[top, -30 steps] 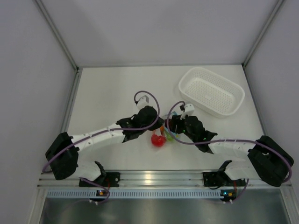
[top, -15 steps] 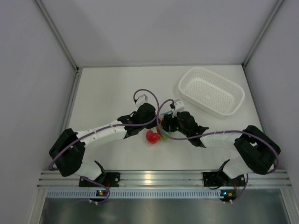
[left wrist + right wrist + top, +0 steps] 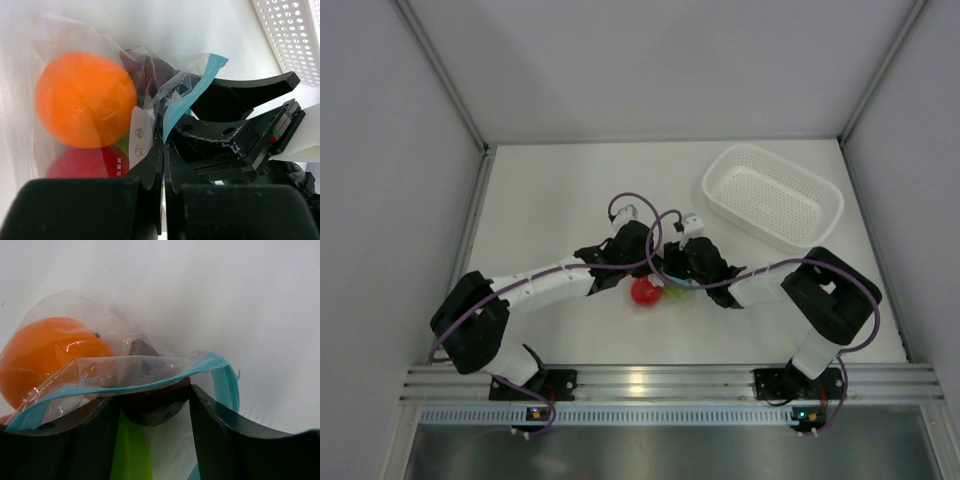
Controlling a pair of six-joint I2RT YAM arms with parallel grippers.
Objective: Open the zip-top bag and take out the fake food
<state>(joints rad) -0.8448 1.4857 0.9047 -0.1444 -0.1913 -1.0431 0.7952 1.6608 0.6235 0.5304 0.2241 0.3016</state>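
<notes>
The zip-top bag (image 3: pixel 663 283) lies at the table's middle, its teal zip strip (image 3: pixel 192 92) standing up and its mouth parted (image 3: pixel 125 386). Inside it are the orange ball (image 3: pixel 85 100), the red ball (image 3: pixel 643 291), the lime-green piece (image 3: pixel 132 450) and the maroon-brown piece (image 3: pixel 155 402). My left gripper (image 3: pixel 165 147) is shut on the bag's edge at the zip strip. My right gripper (image 3: pixel 152 395) is open at the bag's mouth, with a finger on each side of the maroon piece. In the top view, both grippers (image 3: pixel 655 266) (image 3: pixel 676 272) meet over the bag.
The white perforated basket (image 3: pixel 772 195) stands at the back right, and its corner shows in the left wrist view (image 3: pixel 295 35). Grey walls enclose the table on three sides. The metal rail (image 3: pixel 650 385) runs along the near edge.
My right gripper has reached left into the bag's mouth. The left gripper and the bag have shifted a little left and back, and the red ball moved with them.
</notes>
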